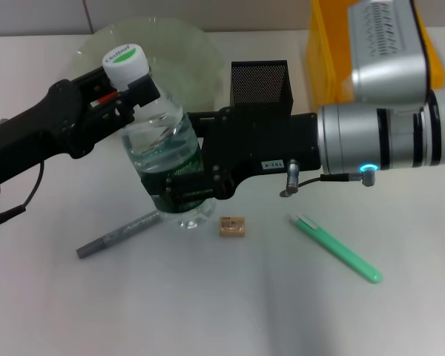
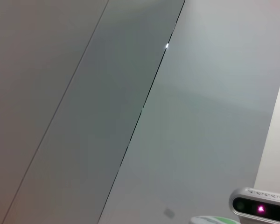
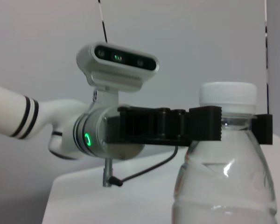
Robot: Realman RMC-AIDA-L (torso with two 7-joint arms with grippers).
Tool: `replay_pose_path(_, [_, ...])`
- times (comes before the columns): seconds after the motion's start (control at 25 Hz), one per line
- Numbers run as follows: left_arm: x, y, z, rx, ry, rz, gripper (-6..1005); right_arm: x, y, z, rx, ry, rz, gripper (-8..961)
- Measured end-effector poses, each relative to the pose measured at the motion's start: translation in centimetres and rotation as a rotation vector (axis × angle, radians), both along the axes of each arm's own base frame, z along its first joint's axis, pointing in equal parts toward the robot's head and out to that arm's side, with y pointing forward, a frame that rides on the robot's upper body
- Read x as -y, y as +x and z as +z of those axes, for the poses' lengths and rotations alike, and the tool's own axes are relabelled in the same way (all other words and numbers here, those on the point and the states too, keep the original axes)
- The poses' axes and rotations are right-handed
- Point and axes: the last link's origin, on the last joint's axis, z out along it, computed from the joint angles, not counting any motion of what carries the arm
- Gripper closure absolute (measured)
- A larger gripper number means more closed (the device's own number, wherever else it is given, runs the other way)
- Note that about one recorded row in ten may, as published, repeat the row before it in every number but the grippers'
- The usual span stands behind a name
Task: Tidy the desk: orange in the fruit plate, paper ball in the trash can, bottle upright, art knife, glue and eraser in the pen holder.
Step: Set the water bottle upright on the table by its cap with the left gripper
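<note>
The clear water bottle [image 1: 159, 133] with a white and green cap is held tilted above the white desk. My left gripper [image 1: 133, 93] reaches in from the left and is shut on its neck just under the cap; the right wrist view shows its black fingers [image 3: 205, 123] on both sides of the bottle [image 3: 224, 186]. My right gripper [image 1: 179, 189] comes from the right and is shut on the bottle's lower body at the green label. A green art knife [image 1: 334, 247], a small tan eraser [image 1: 232, 226] and a grey glue pen [image 1: 119, 233] lie on the desk. The orange and paper ball are out of view.
A black mesh pen holder [image 1: 259, 81] stands behind my right gripper. The pale green glass fruit plate [image 1: 185, 52] sits at the back, behind the bottle. A yellow container [image 1: 326, 59] is at the back right, partly hidden by my right arm.
</note>
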Motion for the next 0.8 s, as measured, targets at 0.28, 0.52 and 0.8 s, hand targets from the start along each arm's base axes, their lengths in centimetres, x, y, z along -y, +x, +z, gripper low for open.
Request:
replay_pose_path(0.28, [0.0, 0.0, 0.0, -0.003, -0.002, 0.000, 525, 0.0, 0.4, 0.0, -0.035, -0.004, -0.009, 197])
replay_pose_path(0.52, [0.0, 0.0, 0.2, -0.017, -0.002, -0.009, 539, -0.1, 1.4, -0.3, -0.027, 0.004, -0.027, 196])
replay_pose_path(0.8, [-0.2, -0.2, 0.8, -0.018, 0.008, -0.001, 550, -0.1, 2.7, -0.8, -0.009, 0.003, -0.053, 197])
